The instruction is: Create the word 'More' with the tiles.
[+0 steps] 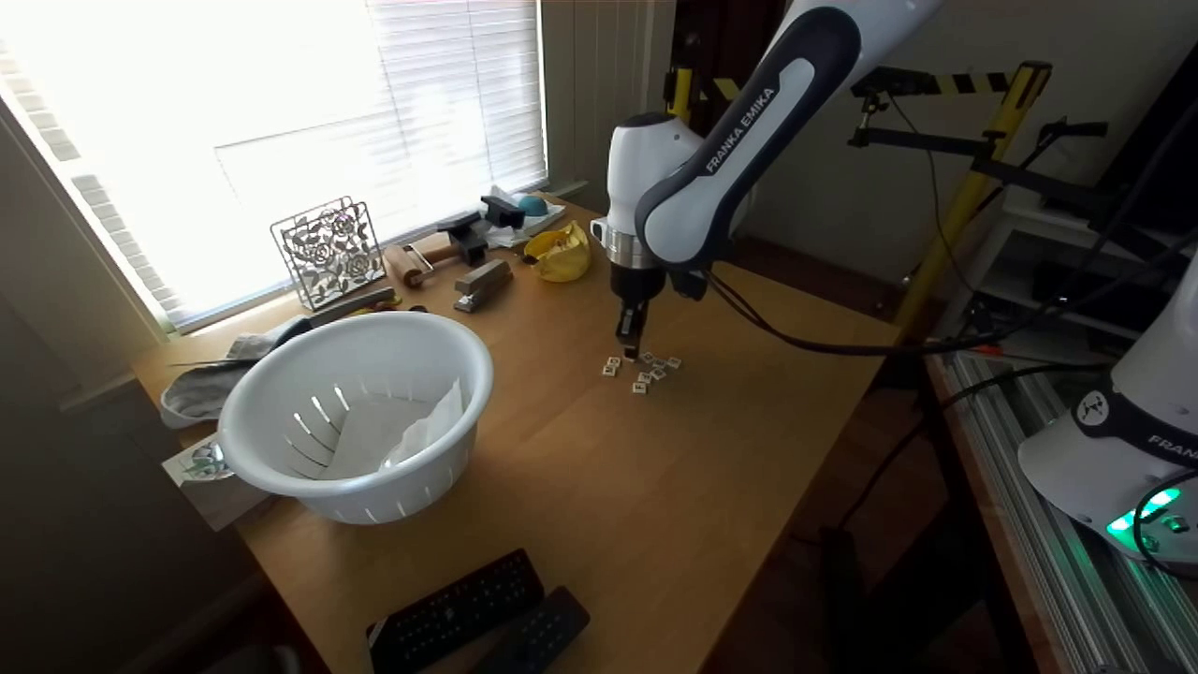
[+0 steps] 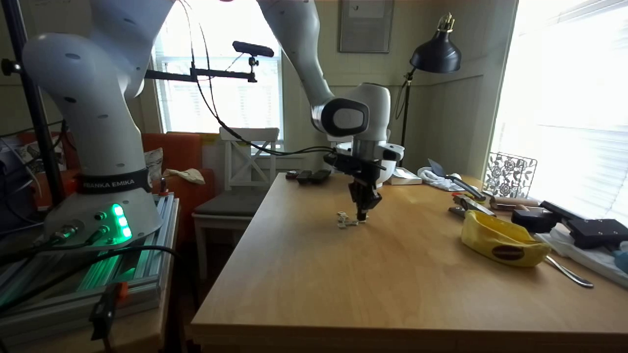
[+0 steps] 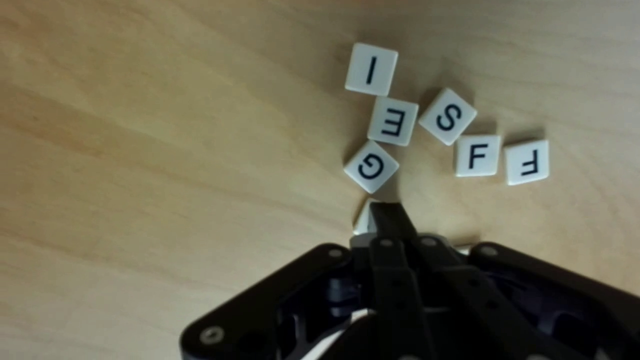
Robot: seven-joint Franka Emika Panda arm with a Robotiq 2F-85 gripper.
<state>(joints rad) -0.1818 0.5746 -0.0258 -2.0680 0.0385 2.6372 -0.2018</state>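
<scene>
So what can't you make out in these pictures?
Wrist view: the letter on a tile, hidden by the gripper.
Wrist view: most of another tile, behind the gripper.
Both exterior views: the letters on the tiles, too small.
An exterior view: a remote, its end cut off by the bottom edge.

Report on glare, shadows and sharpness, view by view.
Wrist view: the tiles cast soft shadows, their exposed letters sharp enough to read; both exterior views: glare washes the table-side window mostly white, and tile letters are too small to read.

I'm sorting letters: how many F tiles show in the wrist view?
2: one F tile beside the S tile, another F tile just right of it. More may hide behind the gripper.
</scene>
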